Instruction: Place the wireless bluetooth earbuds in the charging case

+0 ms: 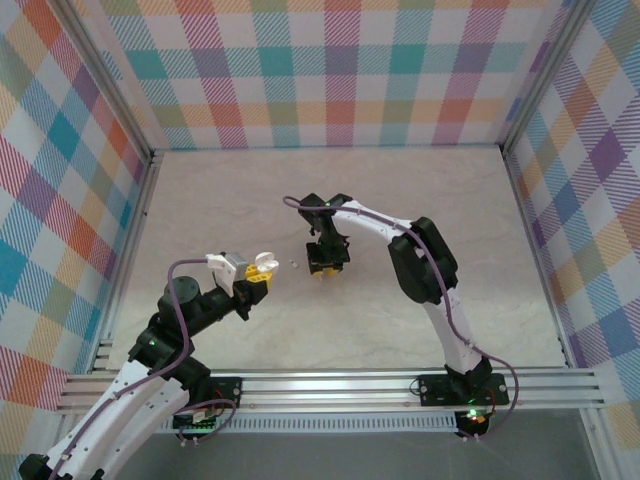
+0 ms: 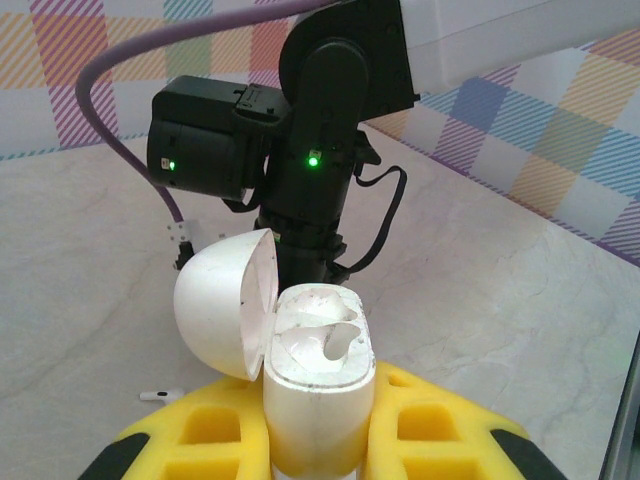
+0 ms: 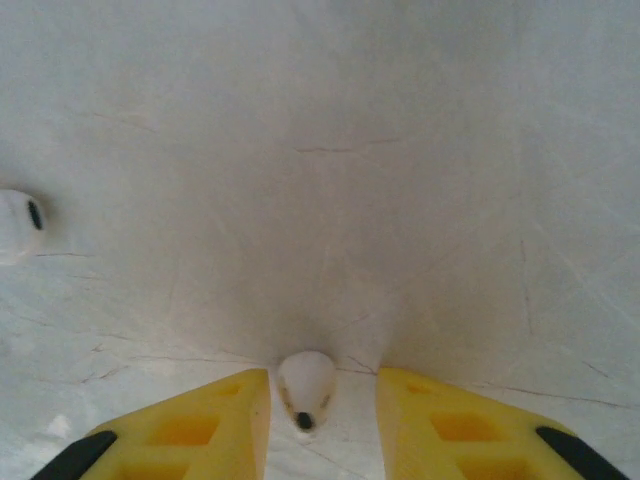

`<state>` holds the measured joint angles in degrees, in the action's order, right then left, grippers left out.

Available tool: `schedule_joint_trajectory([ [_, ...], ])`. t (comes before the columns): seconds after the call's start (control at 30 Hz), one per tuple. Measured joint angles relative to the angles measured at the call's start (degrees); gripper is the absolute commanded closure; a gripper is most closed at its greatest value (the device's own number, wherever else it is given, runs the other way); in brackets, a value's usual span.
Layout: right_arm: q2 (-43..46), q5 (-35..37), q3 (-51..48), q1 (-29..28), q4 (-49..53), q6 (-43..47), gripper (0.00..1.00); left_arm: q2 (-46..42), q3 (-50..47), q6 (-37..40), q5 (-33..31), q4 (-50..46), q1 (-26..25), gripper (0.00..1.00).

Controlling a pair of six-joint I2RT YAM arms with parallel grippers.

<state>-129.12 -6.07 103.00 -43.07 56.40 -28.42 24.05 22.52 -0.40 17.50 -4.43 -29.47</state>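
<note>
Right claw (image 3: 322,385) is down at the tabletop (image 3: 400,150), its yellow fingers apart and clamped on nothing, with a white earbud (image 3: 305,392) lying in the gap between them. A sliver of bare surface shows on each side of it, a touch more on the right finger's side. The earbud's long axis runs with the fingers, rounded end pointing away from the wrist and dark tip toward it, so closing would pinch it across its narrow width. A second earbud (image 3: 18,225) lies well apart, off to the left of the claw, nearer the other arm. Left claw (image 2: 318,440) is clamped on the white charging case (image 2: 320,370), holding it upright with the lid (image 2: 225,300) swung back to the left and the sockets facing up. Judgement: the right arm owns this pick. Carrying it across means moving left toward the held case, which from overhead sits near, just across the loose earbud.
</note>
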Motion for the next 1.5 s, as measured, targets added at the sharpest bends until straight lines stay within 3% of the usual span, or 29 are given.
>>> schedule_joint_trajectory([
  [0.23,-0.3,-0.1,0.4,-0.1,1.1,2.0,0.81,0.2,0.0,0.0,0.0,0.0,0.0,1.00],
  [0.63,3.1,-1.3,-3.3,0.6,-1.0,4.2,0.88,2.9,0.0,-0.7,4.7,1.3,0.0,1.00],
  [1.07,34.1,-16.9,-25.0,8.9,-21.7,7.3,0.93,4.1,-0.3,-4.2,14.4,16.0,0.0,1.00],
  [1.3,50.2,-26.0,-28.9,8.5,-28.5,14.6,0.92,13.0,2.6,3.2,22.3,16.7,0.0,1.00],
  [1.5,61.0,-33.7,-32.6,8.5,-35.3,16.5,0.93,15.6,3.6,9.9,23.4,17.3,0.0,1.00],
])
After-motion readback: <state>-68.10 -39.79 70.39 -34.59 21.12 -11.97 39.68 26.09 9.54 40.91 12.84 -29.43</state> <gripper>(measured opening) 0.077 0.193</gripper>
